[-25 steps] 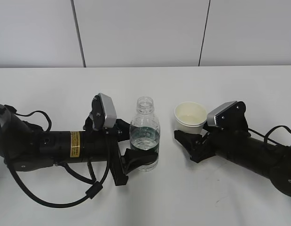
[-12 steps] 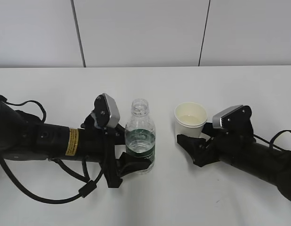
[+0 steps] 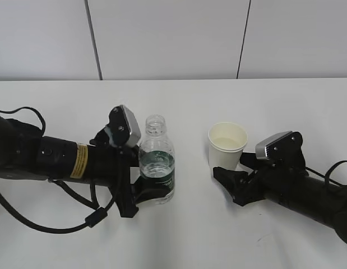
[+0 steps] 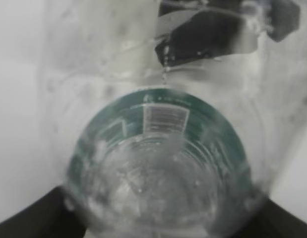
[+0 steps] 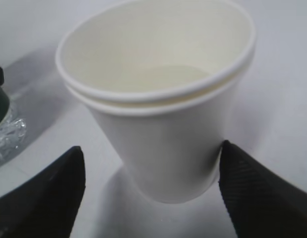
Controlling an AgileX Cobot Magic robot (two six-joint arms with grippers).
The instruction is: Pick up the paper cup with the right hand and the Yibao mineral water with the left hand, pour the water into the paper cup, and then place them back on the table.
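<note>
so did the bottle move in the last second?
Yes. The bottle shifted left, away from the cup, which stayed put.

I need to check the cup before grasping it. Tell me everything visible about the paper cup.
The paper cup is small, off-white and tapered, with a rolled rim and cream inside; a second rim line below the top hints at two nested cups. It stands upright on the table, right of the bottle and apart from it. The right hand is open, its fingers flanking the cup's lower half; the right-side finger looks close to the wall, contact unclear.
</note>
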